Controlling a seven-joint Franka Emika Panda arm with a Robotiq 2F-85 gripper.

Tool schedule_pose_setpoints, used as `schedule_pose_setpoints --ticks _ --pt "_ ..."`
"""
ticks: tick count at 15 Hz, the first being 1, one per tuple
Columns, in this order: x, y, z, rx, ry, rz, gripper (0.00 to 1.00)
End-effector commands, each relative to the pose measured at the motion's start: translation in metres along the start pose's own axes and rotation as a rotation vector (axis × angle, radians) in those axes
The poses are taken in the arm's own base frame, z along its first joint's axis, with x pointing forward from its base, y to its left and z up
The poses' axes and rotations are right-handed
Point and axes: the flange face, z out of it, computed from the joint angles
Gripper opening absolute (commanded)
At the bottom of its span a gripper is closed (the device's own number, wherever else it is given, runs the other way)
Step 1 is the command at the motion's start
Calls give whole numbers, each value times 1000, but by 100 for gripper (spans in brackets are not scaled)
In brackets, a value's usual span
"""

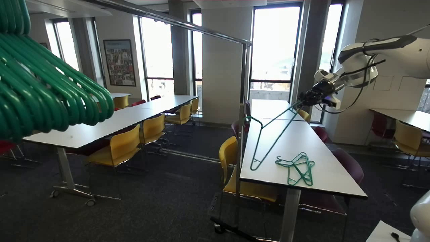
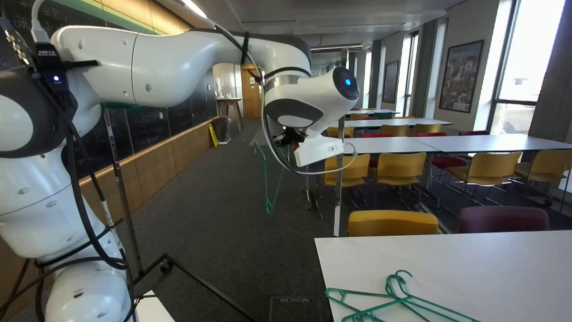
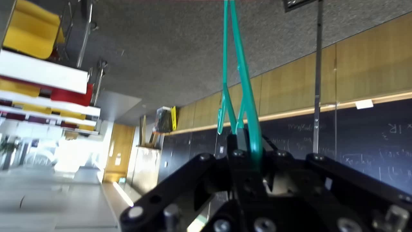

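Observation:
A green plastic hanger (image 1: 262, 127) hangs tilted in the air from my gripper (image 1: 301, 100), which is shut on one corner of it. Its hook points toward the rack post in that exterior view, and its far corner dangles lower, over the table. In the wrist view the green bars of the hanger (image 3: 248, 93) run up from between the dark fingers of the gripper (image 3: 243, 141). Another exterior view shows the hanger (image 2: 266, 179) below the wrist, with the fingers mostly hidden by the arm. Overlapping green hangers (image 1: 295, 164) lie on the white table (image 1: 336, 181).
A metal rail (image 1: 201, 28) runs overhead to an upright rack post (image 1: 242, 101) beside the table. Many green hangers (image 1: 50, 94) hang at the near end, close to the camera. Yellow chairs (image 1: 230, 151) and a purple chair (image 1: 349, 164) stand along the table.

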Motion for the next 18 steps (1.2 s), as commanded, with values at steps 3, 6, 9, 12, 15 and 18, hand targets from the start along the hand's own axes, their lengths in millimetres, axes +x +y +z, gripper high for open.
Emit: schedule_pose_setpoints --ticks 3,6,9,12,15,18 --pt "-32 1 -42 28 -308 119 2" --pt "-46 20 -73 -15 -485 82 2" --pt "-47 46 -105 -68 -645 28 2" --pt "-42 69 -130 -122 -788 -30 2" --pt "-28 91 -142 -161 -915 -112 2" --pt "-34 86 -134 -153 -888 -89 7"
